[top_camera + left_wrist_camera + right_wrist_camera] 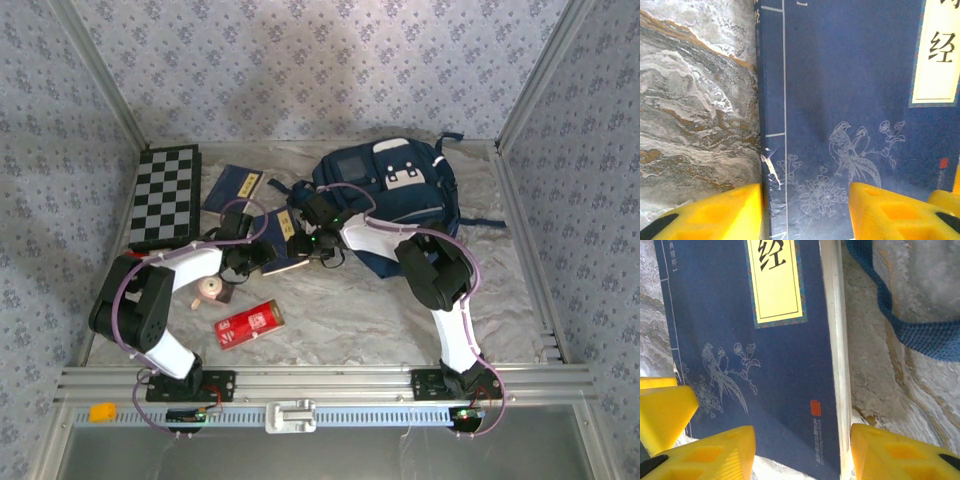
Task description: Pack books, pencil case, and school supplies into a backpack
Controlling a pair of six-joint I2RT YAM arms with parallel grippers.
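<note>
Top view: the backpack [400, 195] lies at 1 o'clock of the table [380, 310], with a chequered board [165, 195] at 10 o'clock. One navy book [232, 187] is seen at 11 o'clock beside the board. The red pencil case [250, 322] is seen at 7 o'clock, well apart from the pack. A second navy book [850, 100] lies near centre, flat on the marbled cover, just beside the pack's blue strap [920, 335]. Left gripper [805, 215]: jaws are held apart, straddling the spine edge of this book at 6 o'clock of the left wrist view. Right gripper [802, 455]: jaws are likewise spread, straddling the opposite page edge. No clamp on the book is noted at either side. Progress is judged early: both navy books and the pencil case are seen outside the pack, and nothing is seen packed. Whether the pack's opening is unzipped cannot be told. Left to do, by judgement: the central book is to be gripped and lifted, then the remaining items loaded.
</note>
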